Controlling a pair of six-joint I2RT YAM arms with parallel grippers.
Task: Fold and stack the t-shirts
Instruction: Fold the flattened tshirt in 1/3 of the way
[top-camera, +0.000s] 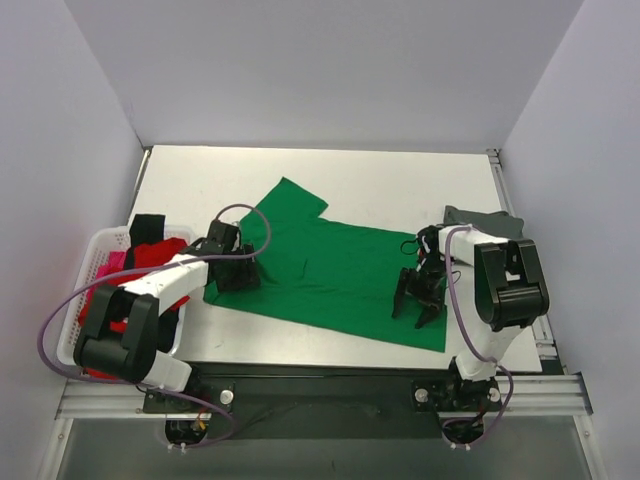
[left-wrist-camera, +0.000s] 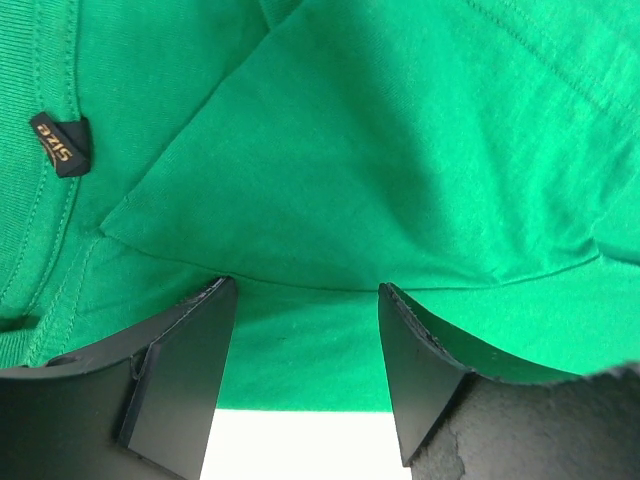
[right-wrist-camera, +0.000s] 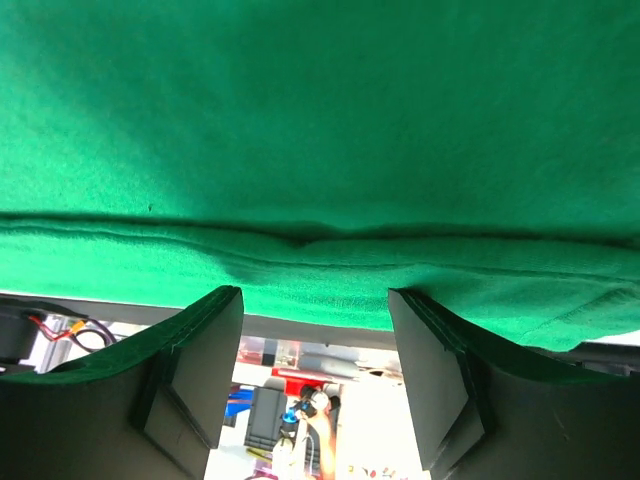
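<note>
A green t-shirt (top-camera: 330, 270) lies spread across the middle of the table, one sleeve pointing to the far side. My left gripper (top-camera: 234, 272) is open and low over the shirt's left end; the left wrist view shows the green cloth (left-wrist-camera: 380, 150), a folded flap and a black size label (left-wrist-camera: 60, 143) beyond its open jaws. My right gripper (top-camera: 420, 302) is open over the shirt's right part near the front hem. The right wrist view shows the hem (right-wrist-camera: 320, 270) just past the spread fingers (right-wrist-camera: 200, 370). A folded grey shirt (top-camera: 485, 222) lies behind the right arm.
A white basket (top-camera: 92, 262) at the left table edge holds red, pink and black garments (top-camera: 150, 250). White walls enclose the table on three sides. A metal rail (top-camera: 320, 392) runs along the near edge by the arm bases.
</note>
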